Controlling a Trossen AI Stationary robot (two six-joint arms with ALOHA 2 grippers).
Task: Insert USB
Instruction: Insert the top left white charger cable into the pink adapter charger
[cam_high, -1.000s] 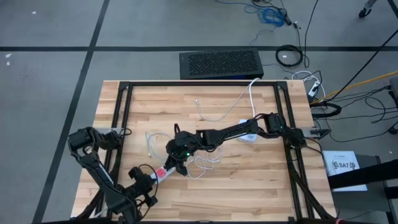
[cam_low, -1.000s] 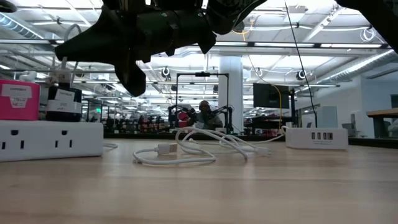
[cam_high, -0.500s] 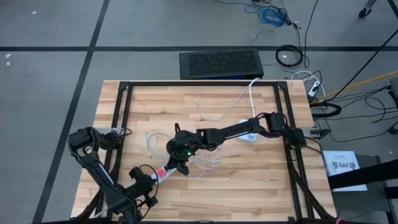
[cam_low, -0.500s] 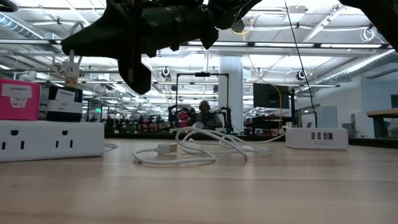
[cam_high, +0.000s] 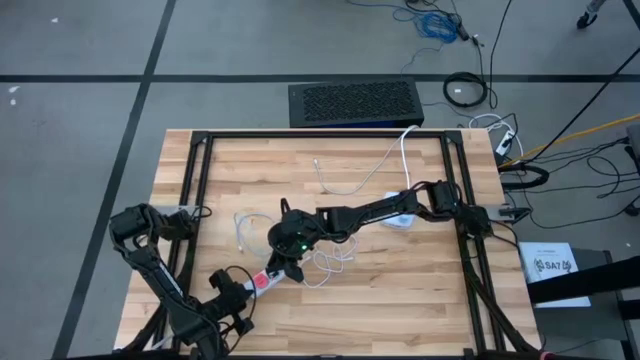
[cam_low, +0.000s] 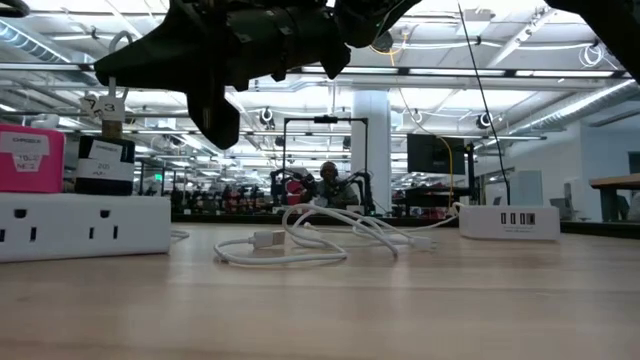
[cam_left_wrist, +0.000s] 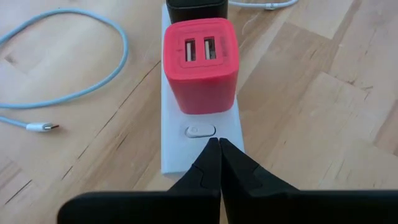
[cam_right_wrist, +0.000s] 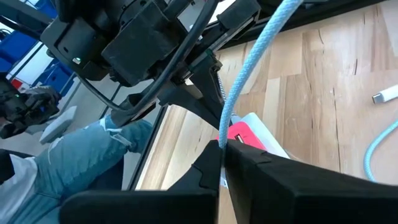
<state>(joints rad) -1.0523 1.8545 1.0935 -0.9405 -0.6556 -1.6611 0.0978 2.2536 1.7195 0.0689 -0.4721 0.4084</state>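
While the cable sits pinched in my clenched right tool, its plug hangs just above the black charger on the white strip; left tool, clenched empty, steadies the strip's end on the surface.
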